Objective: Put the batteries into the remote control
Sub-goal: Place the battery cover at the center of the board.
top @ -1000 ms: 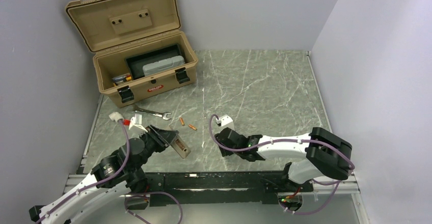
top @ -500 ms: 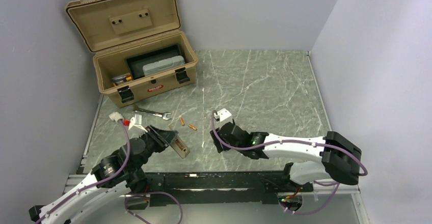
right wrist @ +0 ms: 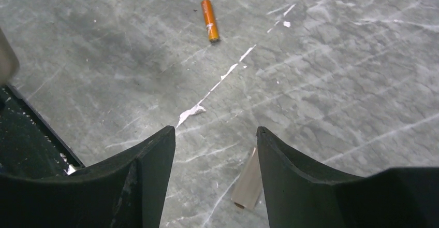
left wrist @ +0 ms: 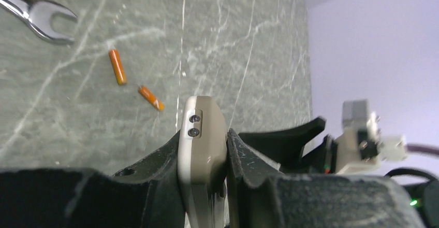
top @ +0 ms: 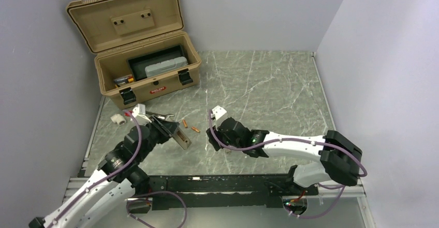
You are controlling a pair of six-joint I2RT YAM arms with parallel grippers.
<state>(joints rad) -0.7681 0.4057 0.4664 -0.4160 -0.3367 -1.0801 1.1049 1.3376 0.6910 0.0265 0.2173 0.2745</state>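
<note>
Remote control: we see it [left wrist: 202, 129] held edge-up in the left tool [left wrist: 203, 150], its greyish-tan end pointing out over the bench [top: 269, 93].
Left tool: clenched on the remote control, one finger on each broad face.
Batteries: two orange ones lie loose on the bench and apart from each other, one battery [top: 185, 123] beside the other battery [top: 195, 129], just beyond the remote's tip.
Right tool: we see it [right wrist: 216, 134] released, fingers spread over the bench, short of the batteries.
In the way: a small tan strip [right wrist: 247, 184] lies flat under the right tool, partly hidden by one finger.
Around: a wrench [top: 155, 115] lies near the batteries, and farther back stands an open tan toolbox [top: 150, 77].
</note>
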